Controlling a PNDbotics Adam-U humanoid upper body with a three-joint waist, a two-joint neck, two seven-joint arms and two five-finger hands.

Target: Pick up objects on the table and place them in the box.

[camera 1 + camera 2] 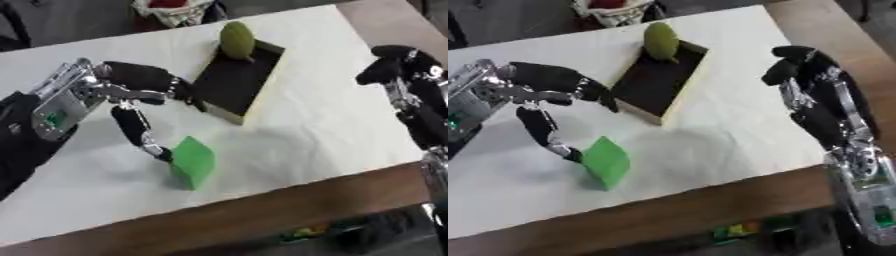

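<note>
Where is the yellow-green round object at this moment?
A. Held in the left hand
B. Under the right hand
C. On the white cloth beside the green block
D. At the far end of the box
D: the yellow-green round object sits at the far end of the box, apart from both hands and from the green block.

Both views are soft and slightly blurred throughout, with no crisp edges anywhere. The lighting is bright and even, seemingly from overhead, and the white table cover [332,115] looks nearly washed out. Shadows are faint and diffuse: a pale grey smudge lies under the green block [192,162] and another beside the box [236,82]. The lower edge of the frame, below the table, falls dark and indistinct.
</note>
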